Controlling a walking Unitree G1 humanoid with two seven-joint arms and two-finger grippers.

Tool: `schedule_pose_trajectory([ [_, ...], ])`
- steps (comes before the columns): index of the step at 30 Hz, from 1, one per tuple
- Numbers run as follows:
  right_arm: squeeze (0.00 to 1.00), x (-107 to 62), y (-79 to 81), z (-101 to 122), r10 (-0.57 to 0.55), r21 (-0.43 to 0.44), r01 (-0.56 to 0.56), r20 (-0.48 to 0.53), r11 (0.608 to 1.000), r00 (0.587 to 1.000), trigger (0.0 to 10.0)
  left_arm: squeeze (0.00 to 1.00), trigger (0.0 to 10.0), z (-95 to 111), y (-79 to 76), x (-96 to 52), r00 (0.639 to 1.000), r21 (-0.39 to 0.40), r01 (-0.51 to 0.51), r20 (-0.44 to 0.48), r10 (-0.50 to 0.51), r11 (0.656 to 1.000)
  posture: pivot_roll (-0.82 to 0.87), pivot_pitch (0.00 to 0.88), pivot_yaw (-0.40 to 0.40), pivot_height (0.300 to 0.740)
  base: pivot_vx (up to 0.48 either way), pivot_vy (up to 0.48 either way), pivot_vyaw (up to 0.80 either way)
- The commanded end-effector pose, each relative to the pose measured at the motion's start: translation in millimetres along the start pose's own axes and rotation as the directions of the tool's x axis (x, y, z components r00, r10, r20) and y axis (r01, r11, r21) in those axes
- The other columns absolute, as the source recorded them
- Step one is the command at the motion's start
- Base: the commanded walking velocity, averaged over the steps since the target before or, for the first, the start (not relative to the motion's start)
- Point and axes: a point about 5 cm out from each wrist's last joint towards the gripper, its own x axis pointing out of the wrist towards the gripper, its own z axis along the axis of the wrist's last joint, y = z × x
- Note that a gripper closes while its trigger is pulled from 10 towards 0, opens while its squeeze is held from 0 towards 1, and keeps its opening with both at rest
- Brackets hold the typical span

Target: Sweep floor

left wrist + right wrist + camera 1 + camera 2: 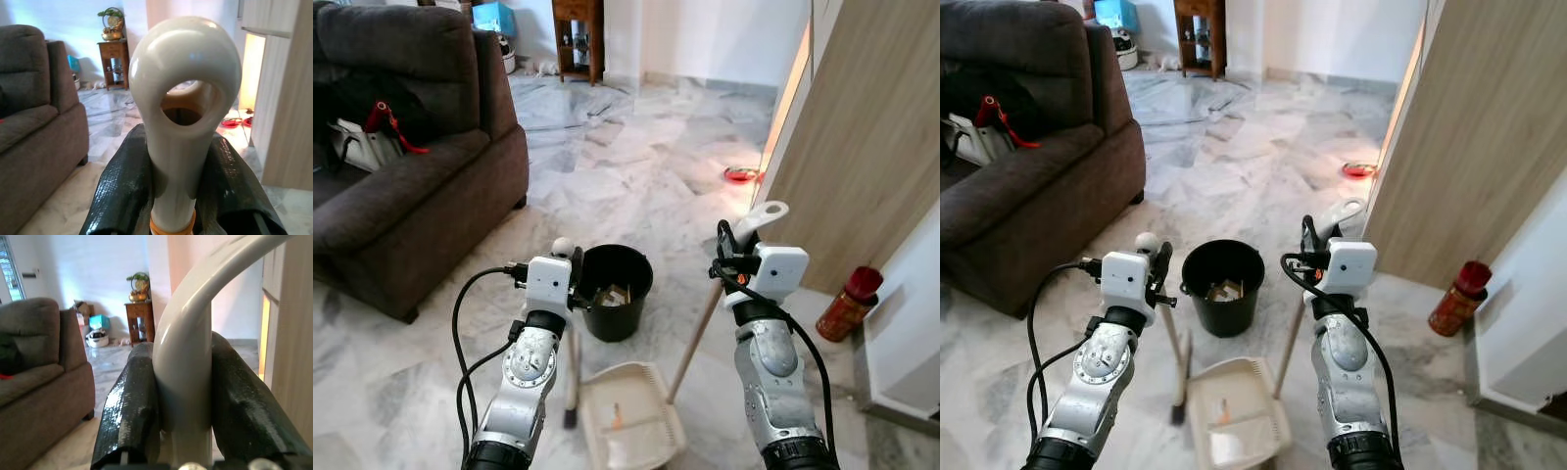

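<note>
Broom bristles hidden behind dustpan, handles in both end effectors

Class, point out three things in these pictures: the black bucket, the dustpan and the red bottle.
black bucket [618, 315], left eye view, front of its outer wall.
dustpan [651, 387], left eye view, its right rim.
red bottle [843, 311], left eye view, middle of its body.
</note>
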Motion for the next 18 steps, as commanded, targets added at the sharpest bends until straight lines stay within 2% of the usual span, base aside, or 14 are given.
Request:
schedule_pose_trajectory([
  [1, 0.00, 4.8, 5.6, 11.6, 0.004, 0.036, -0.006, 0.056, 0.999, 0.998, 10.0, 0.00, 10.0, 12.6, 3.0, 5.3, 0.998, 0.024, -0.005, 0.062, 0.004, 1.000, 0.06, 0.000, 0.006, 0.740, 0.337, 0.000, 0.00],
  [16, 0.00, 5.3, 3.0, 12.3, -0.011, 0.034, 0.009, 0.055, 0.999, 0.998, 10.0, 0.00, 10.0, 11.1, 7.3, 3.3, 0.998, 0.026, -0.024, 0.053, 0.022, 0.999, 0.06, 0.000, 0.010, 0.740, 0.336, 0.000, 0.00],
  [18, 0.00, 5.7, 2.3, 12.7, -0.012, 0.034, 0.011, 0.056, 0.999, 0.998, 10.0, 0.00, 10.0, 11.4, 7.9, 2.8, 0.998, 0.023, -0.024, 0.058, 0.023, 0.999, 0.06, 0.000, 0.009, 0.740, 0.000, 0.000, 0.00],
])
